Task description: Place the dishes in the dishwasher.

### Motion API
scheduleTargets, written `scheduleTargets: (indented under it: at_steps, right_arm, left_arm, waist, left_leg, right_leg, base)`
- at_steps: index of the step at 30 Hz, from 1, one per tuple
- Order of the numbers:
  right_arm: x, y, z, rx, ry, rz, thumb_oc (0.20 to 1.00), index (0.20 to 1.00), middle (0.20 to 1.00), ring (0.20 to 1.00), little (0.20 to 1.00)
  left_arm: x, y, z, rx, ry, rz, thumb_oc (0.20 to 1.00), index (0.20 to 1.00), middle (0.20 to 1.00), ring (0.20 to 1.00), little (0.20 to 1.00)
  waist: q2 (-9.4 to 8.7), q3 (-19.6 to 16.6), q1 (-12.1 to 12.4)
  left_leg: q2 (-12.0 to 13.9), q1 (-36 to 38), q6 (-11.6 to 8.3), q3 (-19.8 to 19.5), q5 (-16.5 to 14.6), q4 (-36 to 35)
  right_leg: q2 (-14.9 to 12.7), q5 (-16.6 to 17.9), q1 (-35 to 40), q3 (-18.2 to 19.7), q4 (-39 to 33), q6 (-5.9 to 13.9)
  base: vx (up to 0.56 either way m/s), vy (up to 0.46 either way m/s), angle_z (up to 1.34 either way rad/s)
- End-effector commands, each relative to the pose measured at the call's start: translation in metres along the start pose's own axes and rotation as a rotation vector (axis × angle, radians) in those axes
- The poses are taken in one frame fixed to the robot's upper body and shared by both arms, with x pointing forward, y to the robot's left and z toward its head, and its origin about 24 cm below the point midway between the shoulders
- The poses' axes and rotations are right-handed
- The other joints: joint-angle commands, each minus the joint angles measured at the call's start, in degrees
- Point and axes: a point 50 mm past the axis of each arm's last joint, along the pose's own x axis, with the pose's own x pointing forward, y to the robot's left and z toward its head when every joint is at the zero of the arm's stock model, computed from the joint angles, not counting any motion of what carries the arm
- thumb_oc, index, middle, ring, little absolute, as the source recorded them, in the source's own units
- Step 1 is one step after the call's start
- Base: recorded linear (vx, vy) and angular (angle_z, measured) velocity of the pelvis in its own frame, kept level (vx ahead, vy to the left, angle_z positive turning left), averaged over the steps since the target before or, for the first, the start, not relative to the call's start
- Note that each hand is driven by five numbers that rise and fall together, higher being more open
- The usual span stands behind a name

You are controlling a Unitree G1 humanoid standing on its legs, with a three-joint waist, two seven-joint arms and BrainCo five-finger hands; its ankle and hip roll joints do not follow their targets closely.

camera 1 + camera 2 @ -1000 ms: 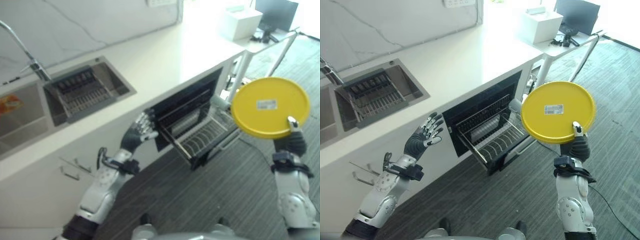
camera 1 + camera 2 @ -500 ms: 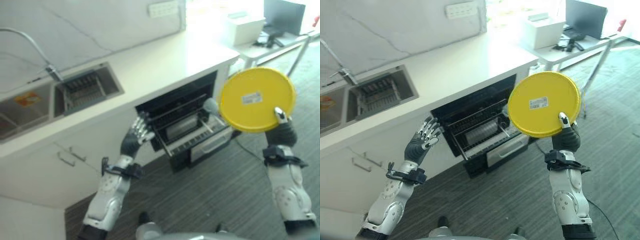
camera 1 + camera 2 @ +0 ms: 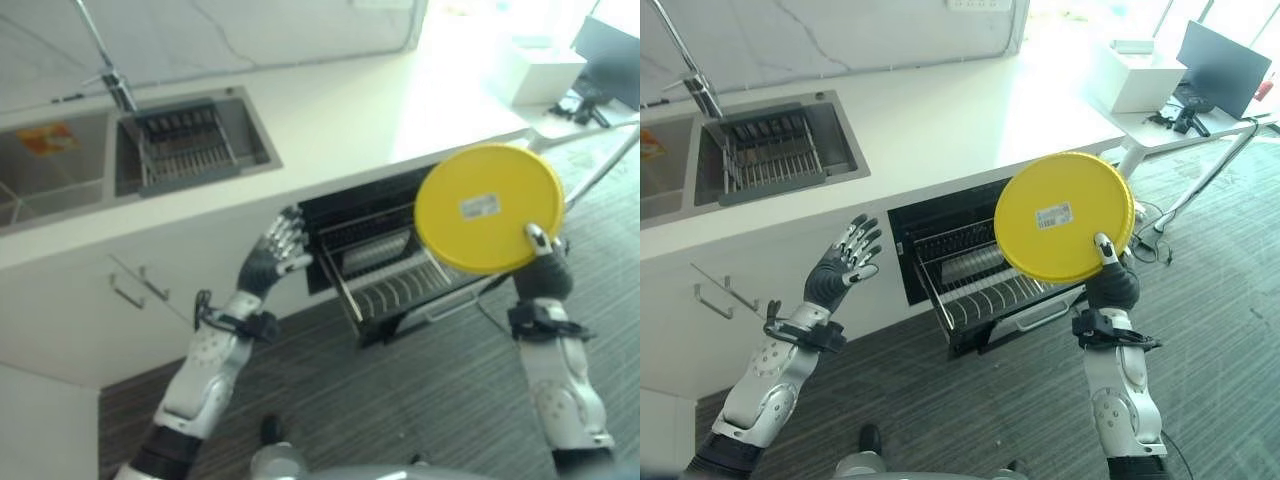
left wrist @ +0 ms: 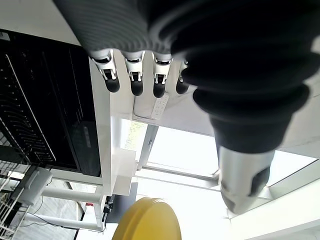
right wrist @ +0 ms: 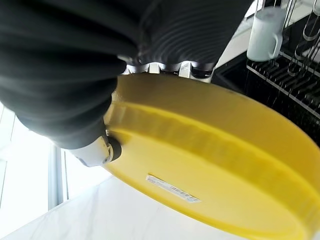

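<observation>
A round yellow plate (image 3: 1060, 215) is held upright, its underside with a white sticker toward me. My right hand (image 3: 1110, 285) is shut on its lower edge, thumb on the near face (image 5: 107, 150) and fingers behind. The plate hangs in front of the right part of the open dishwasher's pulled-out wire rack (image 3: 975, 295). A white mug (image 5: 264, 35) stands in that rack. My left hand (image 3: 845, 265) is raised open, fingers spread, left of the dishwasher opening and apart from it.
The white counter (image 3: 940, 110) runs above the dishwasher, with a steel sink (image 3: 770, 150), a drying rack and a tap (image 3: 690, 75) at the left. A side table with a white box (image 3: 1135, 80) and a monitor (image 3: 1230, 70) stands at the right. Cabinet handles (image 3: 715, 300) show left.
The whole view has shifted, so the camera moved. The plate stays in my right hand and now overlaps the rack's right side more. My left hand stays open by the dishwasher.
</observation>
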Motion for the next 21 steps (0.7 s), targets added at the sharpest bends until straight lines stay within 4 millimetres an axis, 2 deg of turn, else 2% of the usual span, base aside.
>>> scheduleTargets:
  at_steps: [1,2,4,5,6,7,9,10,13,15,18,21]
  right_arm:
    - [0.011,0.025,0.035,0.018,-0.205,0.15,0.2,0.2,0.2,0.2,0.2]
    - [0.01,0.025,0.033,0.022,-0.197,0.154,0.2,0.2,0.2,0.2,0.2]
    - [0.011,0.025,0.032,0.033,-0.186,0.162,0.2,0.2,0.2,0.2,0.2]
    - [0.011,0.023,0.034,0.039,-0.187,0.163,0.2,0.2,0.2,0.2,0.2]
    - [0.011,0.022,0.035,0.044,-0.191,0.161,0.2,0.2,0.2,0.2,0.2]
    - [0.011,0.021,0.036,0.058,-0.198,0.155,0.2,0.2,0.2,0.2,0.2]
    - [0.011,0.025,0.032,0.074,-0.199,0.145,0.2,0.2,0.2,0.2,0.2]
    - [0.012,0.027,0.031,0.076,-0.198,0.149,0.2,0.2,0.2,0.2,0.2]
    - [0.012,0.03,0.026,0.046,-0.166,0.155,0.2,0.2,0.2,0.2,0.2]
    - [0.011,0.033,0.026,0.003,-0.164,0.166,0.2,0.2,0.2,0.2,0.2]
    - [0.011,0.036,0.028,-0.084,-0.136,0.192,0.2,0.2,0.2,0.2,0.2]
    - [0.014,0.034,0.029,-0.145,-0.119,0.208,0.2,0.2,0.2,0.2,0.2]
  left_arm:
    - [0.003,-0.007,0.025,0.075,-0.124,-0.073,1.0,1.0,1.0,1.0,1.0]
    - [0.003,-0.006,0.025,0.085,-0.118,-0.077,1.0,1.0,1.0,1.0,1.0]
    - [0.003,-0.006,0.026,0.103,-0.108,-0.079,1.0,1.0,1.0,1.0,1.0]
    - [0.003,-0.005,0.027,0.102,-0.109,-0.077,1.0,1.0,1.0,1.0,1.0]
    - [0.004,-0.005,0.028,0.103,-0.111,-0.079,1.0,1.0,1.0,1.0,1.0]
    - [0.004,-0.007,0.029,0.108,-0.113,-0.085,1.0,1.0,1.0,1.0,1.0]
    - [0.003,-0.01,0.028,0.111,-0.115,-0.109,1.0,1.0,1.0,1.0,1.0]
    - [0.004,-0.011,0.028,0.116,-0.116,-0.122,1.0,1.0,1.0,1.0,1.0]
    - [0.001,-0.01,0.027,0.126,-0.091,-0.124,1.0,1.0,1.0,1.0,1.0]
    - [0.0,-0.011,0.024,0.066,-0.08,-0.114,1.0,1.0,1.0,1.0,1.0]
    - [-0.005,-0.013,0.02,0.046,-0.068,-0.089,1.0,1.0,1.0,1.0,1.0]
    - [-0.007,-0.011,0.022,0.041,-0.085,-0.081,1.0,1.0,1.0,1.0,1.0]
  waist:
    - [2.83,-0.3,1.2]
    - [2.89,0.0,0.9]
    - [2.58,0.3,0.7]
    - [2.26,0.3,0.7]
    - [2.06,0.4,0.6]
    - [1.81,0.6,0.3]
    - [1.96,0.8,-0.8]
    - [2.05,0.9,-1.2]
    - [2.31,0.1,-1.4]
    - [2.63,-0.7,-1.9]
    - [3.75,-1.5,-2.8]
    - [4.54,-0.8,-3.1]
  left_leg:
    - [-4.4,-0.5,5.01,-4.3,-4.1,-1.0]
    - [-4.3,-0.3,5.06,-5.0,-4.3,-1.0]
    - [-3.7,0.1,4.43,-6.5,-4.6,-1.0]
    - [-3.1,0.2,3.72,-6.6,-4.9,-1.0]
    - [-2.7,0.3,3.21,-6.3,-5.1,-1.0]
    - [-2.0,0.5,2.29,-6.1,-5.4,-1.0]
    - [-0.6,1.4,1.28,-6.6,-6.3,-1.0]
    - [-0.1,1.8,1.14,-6.8,-6.7,-1.0]
    - [2.2,2.8,0.63,-6.4,-6.7,-1.0]
    - [4.0,3.3,-0.33,-5.9,-5.9,-1.0]
    - [6.7,3.9,-2.47,-4.9,-3.8,-1.0]
    - [8.0,3.4,-3.64,-4.0,-2.4,0.8]
  right_leg:
    - [6.6,-2.4,0.0,1.1,11.2,0.88]
    - [7.0,-2.2,-1.8,1.9,12.5,0.58]
    - [7.3,-3.4,-2.2,1.8,7.5,-0.25]
    - [6.6,-3.7,-1.1,1.4,2.6,-0.27]
    - [5.9,-3.0,-0.8,1.4,-0.9,-0.01]
    - [5.1,-0.4,-0.6,1.6,-6.2,0.75]
    - [4.2,3.5,-2.1,3.5,-10.4,1.69]
    - [4.0,4.2,-3.0,4.1,-10.5,1.89]
    - [5.0,2.1,-2.5,3.5,-10.5,2.18]
    - [6.3,0.3,-2.2,4.7,-10.5,1.47]
    - [8.3,-1.5,-1.2,5.6,-10.5,-0.59]
    - [9.4,-2.1,-0.8,5.5,-10.5,-1.92]
  base:
    - [0.17,0.12,-0.12]
    - [0.19,0.008,-0.19]
    - [0.16,-0.143,-0.12]
    - [0.13,-0.238,0.06]
    - [0.16,-0.356,0.18]
    - [0.14,-0.345,0.19]
    - [0.18,-0.454,0.1]
    - [0.2,-0.531,0.09]
    - [0.15,-0.454,0.22]
    - [0.17,-0.405,0.0]
    - [0.15,-0.322,0.03]
    - [0.03,-0.21,-0.04]
